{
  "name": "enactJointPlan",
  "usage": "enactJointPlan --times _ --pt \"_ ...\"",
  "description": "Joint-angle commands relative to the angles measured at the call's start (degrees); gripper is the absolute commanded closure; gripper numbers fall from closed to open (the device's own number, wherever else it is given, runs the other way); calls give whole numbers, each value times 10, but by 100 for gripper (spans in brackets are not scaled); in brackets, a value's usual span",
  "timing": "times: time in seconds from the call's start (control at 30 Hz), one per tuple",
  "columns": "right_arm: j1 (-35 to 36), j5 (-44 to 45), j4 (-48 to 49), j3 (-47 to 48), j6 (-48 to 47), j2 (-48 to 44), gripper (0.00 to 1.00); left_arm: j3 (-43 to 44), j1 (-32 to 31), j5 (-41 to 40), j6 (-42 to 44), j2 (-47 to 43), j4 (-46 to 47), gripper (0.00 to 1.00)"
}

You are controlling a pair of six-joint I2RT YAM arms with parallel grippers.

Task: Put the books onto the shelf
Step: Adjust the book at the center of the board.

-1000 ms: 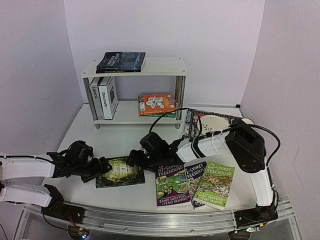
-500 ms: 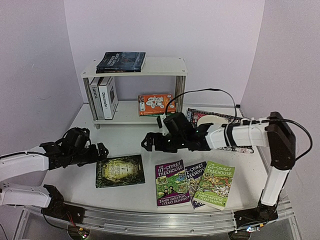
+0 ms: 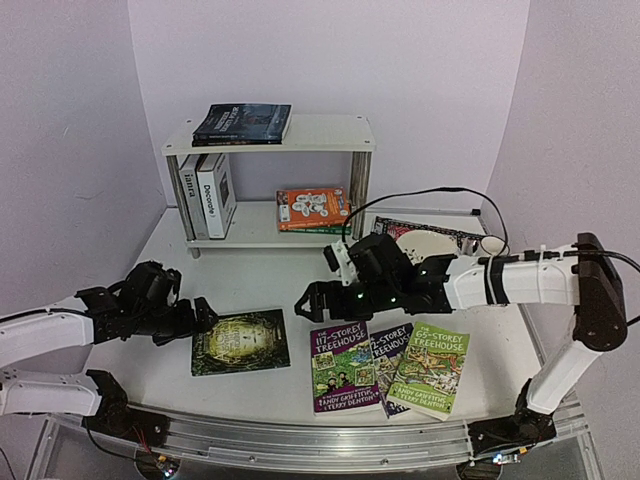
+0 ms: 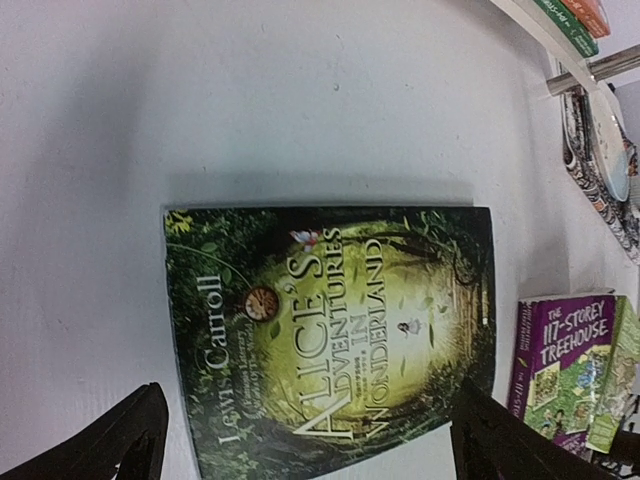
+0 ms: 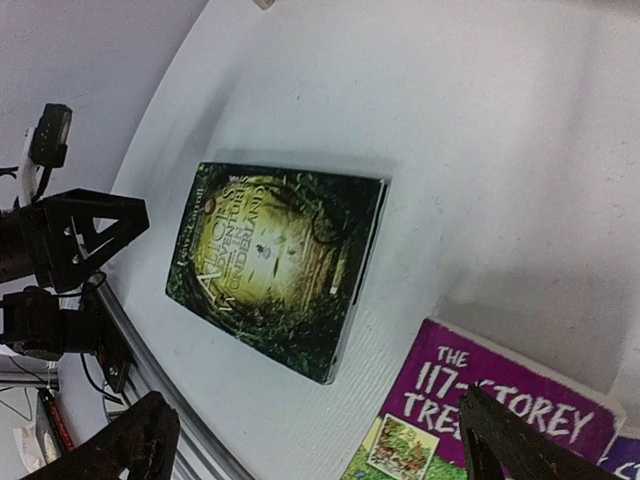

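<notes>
A green Alice in Wonderland book (image 3: 240,342) lies flat on the table. My left gripper (image 3: 196,318) is open just left of it, and in the left wrist view the book (image 4: 330,330) lies between and ahead of the spread fingers of the gripper (image 4: 310,450). My right gripper (image 3: 312,298) hovers open to the book's upper right, above the purple Treehouse book (image 3: 346,367). A dark blue book (image 3: 392,355) and a green one (image 3: 430,369) overlap beside it. On the white shelf (image 3: 330,133) lie a dark book (image 3: 243,122), two white hardbacks (image 3: 208,193) and an orange book (image 3: 313,207).
A dark patterned mat (image 3: 455,242) with a pale round plate lies right of the shelf. The shelf's chrome post (image 4: 610,65) shows far right in the left wrist view. A metal rail (image 3: 300,440) runs along the near table edge.
Both grippers have drawn back from the green book's edges: the left one to the left, the right one up and to the right. The book lies where it was.
</notes>
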Motion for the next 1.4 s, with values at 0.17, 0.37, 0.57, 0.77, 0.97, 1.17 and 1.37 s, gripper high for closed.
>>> enactJointPlan --times 0.17,0.37,0.57,0.77,0.97,1.17,1.37 --pt "75 -31 51 65 123 116 2 -32 -1 56 -108 -66 -37 0" --pt "87 -55 81 86 166 178 2 -52 -1 75 -130 -85 -33 0" --pt "89 -47 87 97 192 207 5 -81 -1 106 -147 -90 -6 14" --pt "92 -2 70 99 199 209 5 -101 -1 89 -164 -98 -2 17" --pt "95 37 47 113 183 210 5 -108 -1 98 -169 -83 24 16" --pt "95 55 23 137 156 227 4 -119 -1 116 -170 -55 63 16" --pt "97 42 20 148 159 251 3 -127 -1 119 -170 -46 82 15"
